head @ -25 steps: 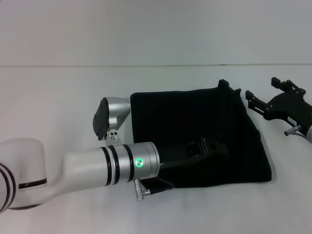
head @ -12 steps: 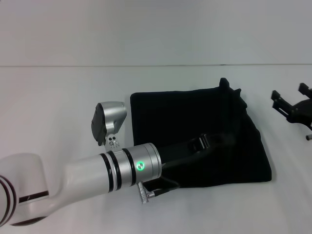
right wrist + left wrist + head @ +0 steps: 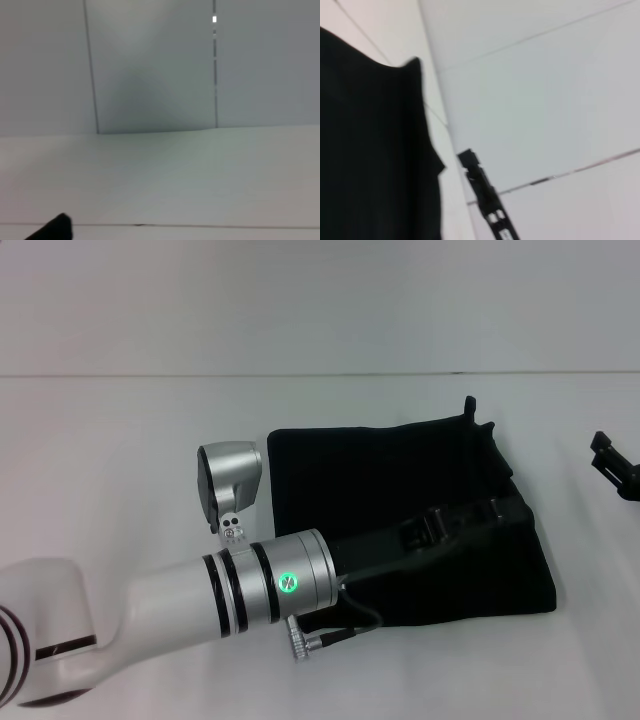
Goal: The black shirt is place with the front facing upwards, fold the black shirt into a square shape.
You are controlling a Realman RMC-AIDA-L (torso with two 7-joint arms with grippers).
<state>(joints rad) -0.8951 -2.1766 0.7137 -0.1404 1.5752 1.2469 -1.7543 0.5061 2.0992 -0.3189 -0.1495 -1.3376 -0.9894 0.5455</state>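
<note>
The black shirt (image 3: 400,490) lies folded into a rough square on the white table (image 3: 120,440), with a small corner sticking up at its far right. My left arm reaches across its near half. The left gripper (image 3: 480,515) is well above the cloth near the right edge, black against black. In the left wrist view the black shirt (image 3: 370,150) fills the left side. My right gripper (image 3: 615,465) sits at the right edge of the head view, mostly cut off, clear of the shirt and holding nothing. It also shows far off as the right gripper (image 3: 482,190).
A white wall (image 3: 320,300) rises behind the table. The left arm's silver wrist (image 3: 285,585) and its cable plug (image 3: 320,640) hang over the table's near side. A dark tip (image 3: 52,231) shows low in the right wrist view.
The left gripper has risen higher above the shirt. The right gripper, fingers spread, has pulled away to the right and is almost out of the head view. The shirt's far-right corner shifted slightly.
</note>
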